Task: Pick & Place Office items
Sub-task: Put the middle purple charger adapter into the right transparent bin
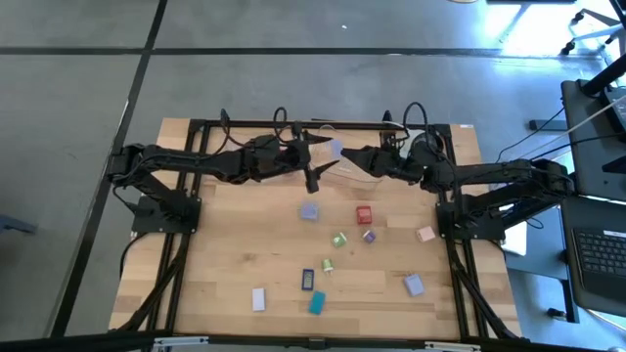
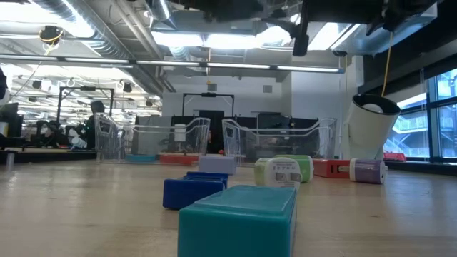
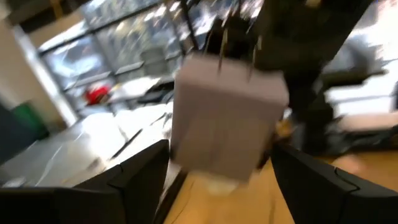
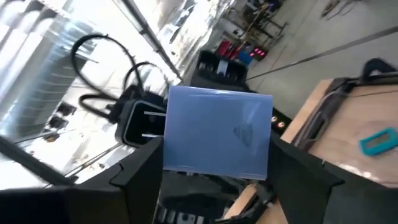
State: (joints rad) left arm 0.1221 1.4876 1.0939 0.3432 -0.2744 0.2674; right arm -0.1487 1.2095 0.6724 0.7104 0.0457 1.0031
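Note:
High over the table's far middle, a lilac block hangs between my two grippers. My right gripper is shut on this block, coming from the right. My left gripper faces it from the left and is open, one finger on each side of the same block. On the wood lie other office items: a lilac block, a red one, a green one, a dark blue one, a teal one and a white one. My right gripper pinches the lilac block between its two fingers, on two opposite sides. The fingers reach in about level from the table's right. The block is lifted clear, high above the table, with one broad face toward the wrist camera.
Two clear trays stand at the table's far edge, below the grippers. A white round thing stands tilted at the right in the low view. A pink block and another lilac one lie toward the right edge.

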